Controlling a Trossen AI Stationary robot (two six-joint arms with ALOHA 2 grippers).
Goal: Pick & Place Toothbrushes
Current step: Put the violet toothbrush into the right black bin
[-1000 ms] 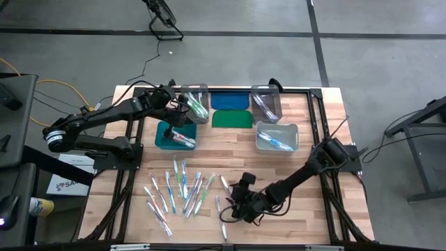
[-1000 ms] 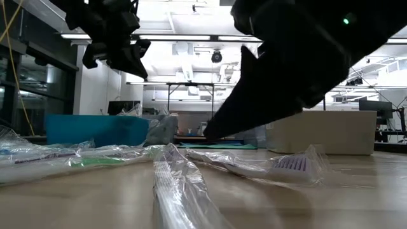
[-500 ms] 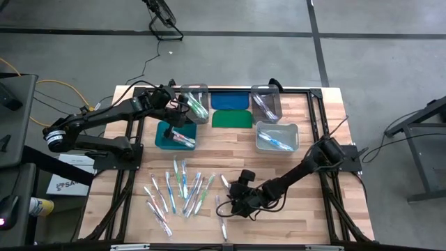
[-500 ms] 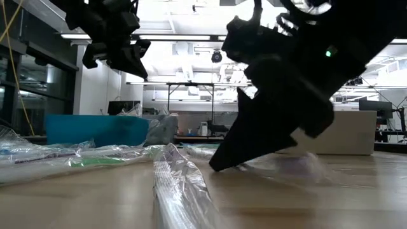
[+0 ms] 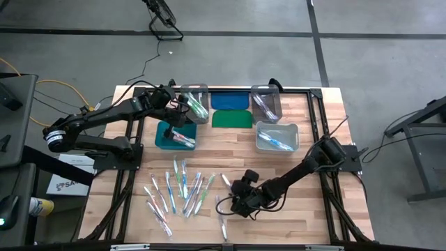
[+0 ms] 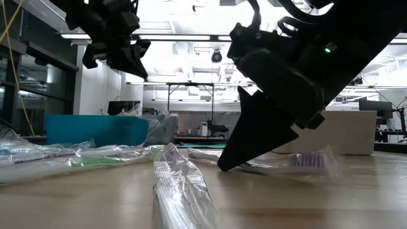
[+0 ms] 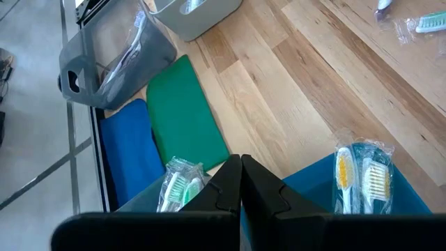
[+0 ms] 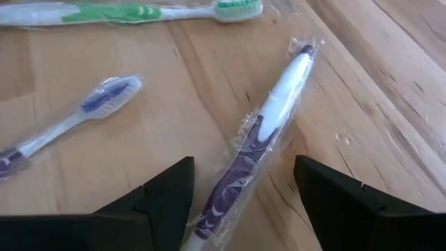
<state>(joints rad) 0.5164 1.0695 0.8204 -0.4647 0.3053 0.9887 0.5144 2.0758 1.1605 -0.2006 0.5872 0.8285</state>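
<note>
The wooden table (image 5: 306, 209) carries everything here, with the two dark arms reaching over it from either side. At its far edge stand four bins: a teal bin (image 5: 175, 136) and a clear bin (image 5: 195, 102) on the left, another clear bin (image 5: 265, 102) and a pale bin (image 5: 277, 136) on the right, each with wrapped brushes inside. Between the two clear bins lie a flat blue lid (image 5: 231, 101) and a green lid (image 5: 232, 119), touching edge to edge. Near the front of the table the toothbrushes (image 5: 182, 194) lie scattered loose in their clear wrappers. The left gripper (image 5: 174, 106) hangs above the gap between the teal bin and the clear bin beside it, its fingers pressed together on nothing. The right gripper (image 8: 242, 199) is down at the table surface at the right end of the scatter, its fingers (image 8: 159, 199) spread wide on either side of a purple-and-white toothbrush (image 8: 259, 143) lying in its wrapper, not closed on it. Beside it lie a smaller purple-headed brush (image 8: 77, 118) and a green one (image 8: 132, 12).
</note>
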